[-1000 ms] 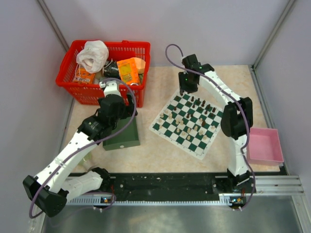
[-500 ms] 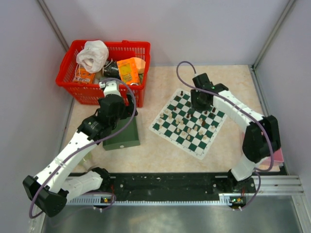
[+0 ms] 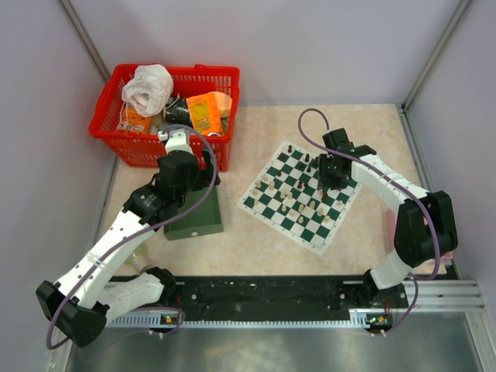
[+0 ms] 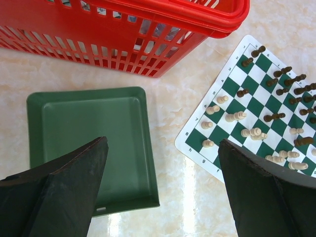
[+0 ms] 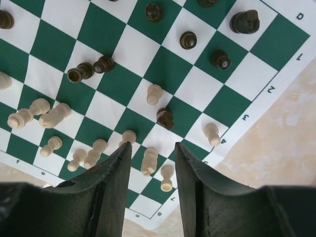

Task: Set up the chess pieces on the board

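The green-and-white board (image 3: 273,206) lies at mid-table, with black and cream chess pieces scattered on it. My right gripper (image 3: 330,175) hovers over the board's right side, open and empty. In the right wrist view its fingertips (image 5: 150,148) straddle a cream piece (image 5: 149,161) standing on the board, with a cream pawn (image 5: 167,177) beside it and a dark piece (image 5: 165,118) just ahead. My left gripper (image 4: 163,143) is wide open and empty, above the edge of the dark green tray (image 4: 89,143). The board (image 4: 256,113) shows to its right.
A red basket (image 3: 167,108) full of items stands at the back left, right behind the green tray (image 3: 198,221). The tray holds nothing. The basket wall (image 4: 123,29) fills the top of the left wrist view. Grey walls close the table's sides.
My right gripper moved from the board's far corner rightward and nearer, over the board's right side. A black piece now stands at that far corner. The left arm has not moved.
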Tool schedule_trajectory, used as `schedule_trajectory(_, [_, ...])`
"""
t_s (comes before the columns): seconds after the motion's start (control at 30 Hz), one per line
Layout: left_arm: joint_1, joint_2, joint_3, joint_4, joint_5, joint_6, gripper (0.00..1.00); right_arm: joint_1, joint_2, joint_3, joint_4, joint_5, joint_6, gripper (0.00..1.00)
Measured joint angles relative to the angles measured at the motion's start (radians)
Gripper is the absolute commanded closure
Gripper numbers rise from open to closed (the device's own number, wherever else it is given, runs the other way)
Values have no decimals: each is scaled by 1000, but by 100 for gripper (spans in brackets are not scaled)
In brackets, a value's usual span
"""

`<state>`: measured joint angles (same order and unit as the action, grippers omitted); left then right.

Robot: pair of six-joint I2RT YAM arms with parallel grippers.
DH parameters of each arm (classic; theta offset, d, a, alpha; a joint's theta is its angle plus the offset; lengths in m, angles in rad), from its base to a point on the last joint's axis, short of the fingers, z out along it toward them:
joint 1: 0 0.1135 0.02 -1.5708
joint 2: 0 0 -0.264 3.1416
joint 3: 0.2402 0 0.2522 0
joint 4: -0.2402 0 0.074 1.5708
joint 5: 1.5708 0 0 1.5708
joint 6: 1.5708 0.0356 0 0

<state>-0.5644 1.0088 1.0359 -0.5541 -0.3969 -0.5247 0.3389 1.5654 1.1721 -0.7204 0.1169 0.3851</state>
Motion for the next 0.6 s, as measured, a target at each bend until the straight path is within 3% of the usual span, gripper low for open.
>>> schedule_trajectory(0.6, [0,-20,-10,-14,-1,-1,1,-39,138,0,68,-58,-45,61])
